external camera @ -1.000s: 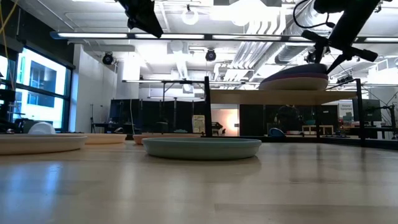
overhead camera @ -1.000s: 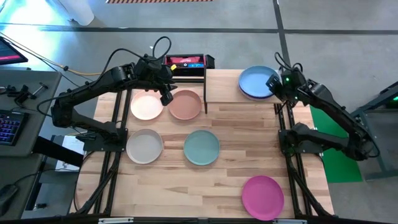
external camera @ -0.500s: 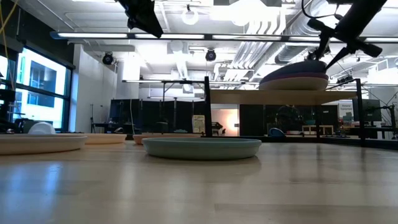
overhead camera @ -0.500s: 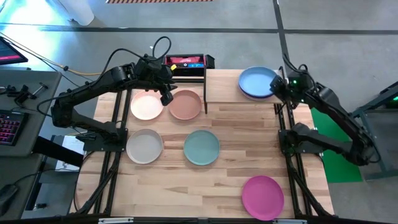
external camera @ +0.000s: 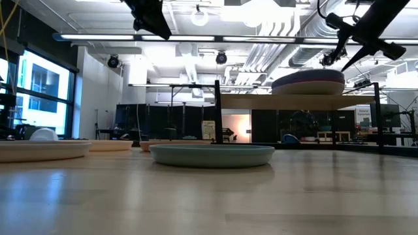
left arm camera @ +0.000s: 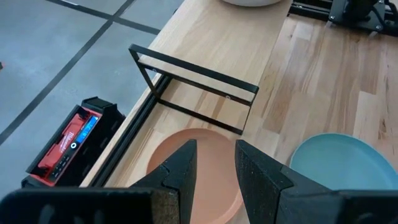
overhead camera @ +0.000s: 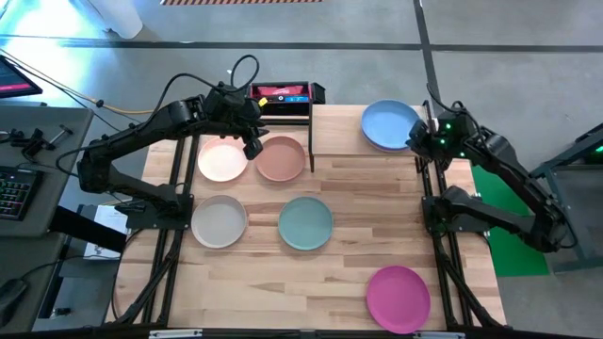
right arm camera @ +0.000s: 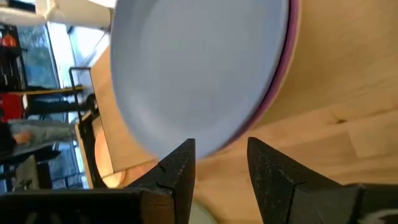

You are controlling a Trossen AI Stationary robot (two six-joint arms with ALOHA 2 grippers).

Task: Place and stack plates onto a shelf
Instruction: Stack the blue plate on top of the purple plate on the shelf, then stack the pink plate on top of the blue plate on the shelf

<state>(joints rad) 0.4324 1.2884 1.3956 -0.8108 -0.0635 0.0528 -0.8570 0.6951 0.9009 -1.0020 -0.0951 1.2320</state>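
So the shelf (overhead camera: pixel 363 132) sits along the far edge of the surface (overhead camera: pixel 358 264), toward the right corner, and there's a stack on its right half: the blue plate (overhead camera: pixel 390 124) on top, with the purple plate (right arm camera: pixel 287 59) under it, only a thin rim of purple showing in the right wrist view. From the low view the stack looks like it has a pale plate at the bottom too, but I can't really tell.

The right pincer (overhead camera: pixel 421 137) is just off the stack's right edge, apart from it, fingers (right arm camera: pixel 177 171) spread a little and holding nothing.

The left pincer (overhead camera: pixel 252 143) hangs above the gap between the pale pink plate (overhead camera: pixel 222 160) and the terracotta plate (overhead camera: pixel 281 158), near the shelf's left end. Its fingers (left arm camera: pixel 180 168) are only narrowly apart, nothing between them.

The rest of the plates are loose on the surface: pink and terracotta side by side toward the far left, a cream plate (overhead camera: pixel 219 221) below the pink one near the left edge, the teal-green plate (overhead camera: pixel 305 223) around the middle, and the magenta plate (overhead camera: pixel 398 298) well apart from everything by the near right corner. The left half of the shelf is bare wood.

There's a red and black jobsite radio (overhead camera: pixel 280 95) just past the far edge.
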